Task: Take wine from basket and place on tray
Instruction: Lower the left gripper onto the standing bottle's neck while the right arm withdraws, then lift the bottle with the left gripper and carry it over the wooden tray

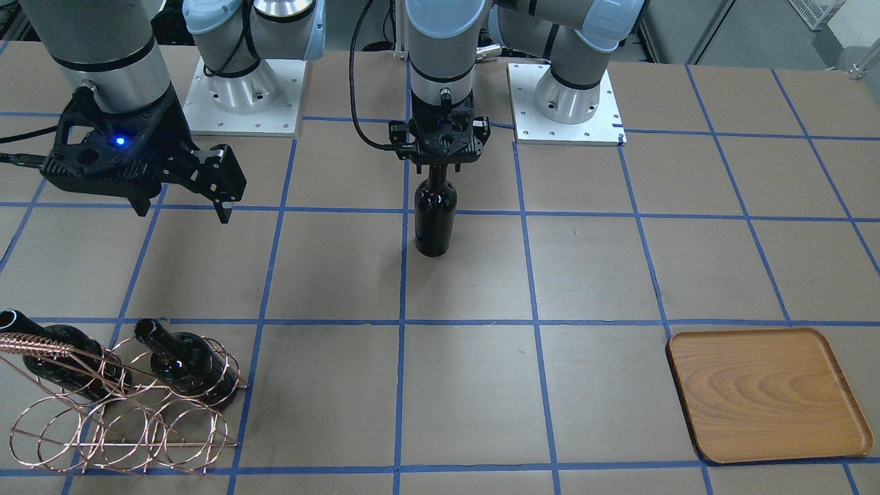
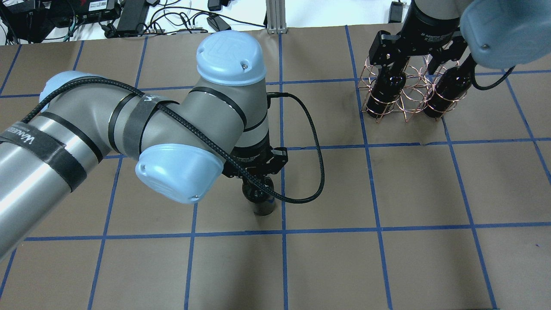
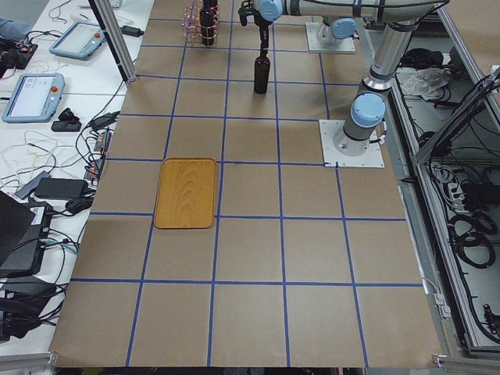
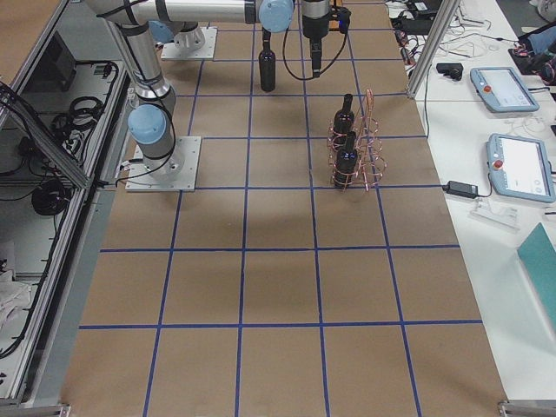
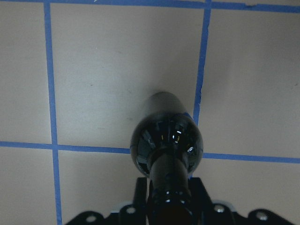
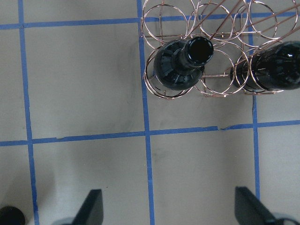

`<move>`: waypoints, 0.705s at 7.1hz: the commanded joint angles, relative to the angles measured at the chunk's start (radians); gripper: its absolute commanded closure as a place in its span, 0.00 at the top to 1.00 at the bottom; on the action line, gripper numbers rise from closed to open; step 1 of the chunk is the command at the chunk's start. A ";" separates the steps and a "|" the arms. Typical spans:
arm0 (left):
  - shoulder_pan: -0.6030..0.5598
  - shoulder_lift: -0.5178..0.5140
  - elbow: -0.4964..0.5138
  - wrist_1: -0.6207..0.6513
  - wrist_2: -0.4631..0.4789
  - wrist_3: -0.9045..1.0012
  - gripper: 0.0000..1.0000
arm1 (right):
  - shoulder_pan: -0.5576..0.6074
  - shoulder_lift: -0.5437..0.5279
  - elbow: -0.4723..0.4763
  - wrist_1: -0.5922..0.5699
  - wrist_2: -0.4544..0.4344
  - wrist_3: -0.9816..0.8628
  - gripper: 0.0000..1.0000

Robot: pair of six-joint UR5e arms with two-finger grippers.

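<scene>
My left gripper (image 1: 440, 167) is closing on the neck of a near-black wine bottle (image 1: 434, 223), which stands upright mid-table with its base on the paper. The left wrist view looks down on this bottle (image 5: 166, 140). The copper wire basket (image 1: 124, 412) holds two more bottles (image 1: 185, 361) (image 1: 55, 350). My right gripper (image 1: 184, 212) is open and empty above the table beside the basket. Its wrist view shows the basket (image 6: 220, 86) and a bottle mouth (image 6: 199, 49) beyond the spread fingers (image 6: 91, 211). The wooden tray (image 1: 766, 395) lies bare, far from the basket.
The table is brown paper with a blue tape grid (image 1: 402, 322). Two arm base plates (image 1: 567, 103) sit at the robot side. The left arm's black cable (image 2: 318, 159) loops beside the standing bottle. Pendants and cables lie on side benches (image 3: 39, 94).
</scene>
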 commanded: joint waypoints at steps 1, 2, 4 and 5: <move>0.008 0.001 0.010 0.003 0.000 0.001 0.16 | 0.000 0.000 0.000 -0.001 0.000 0.000 1.00; 0.009 0.010 0.016 0.018 0.003 0.004 0.00 | 0.000 0.000 0.000 -0.001 -0.002 0.002 1.00; 0.088 0.027 0.132 0.007 0.015 0.048 0.00 | 0.000 0.000 0.000 -0.003 -0.002 0.002 1.00; 0.177 0.024 0.232 -0.149 0.015 0.207 0.00 | 0.000 0.000 0.000 -0.003 -0.002 0.002 1.00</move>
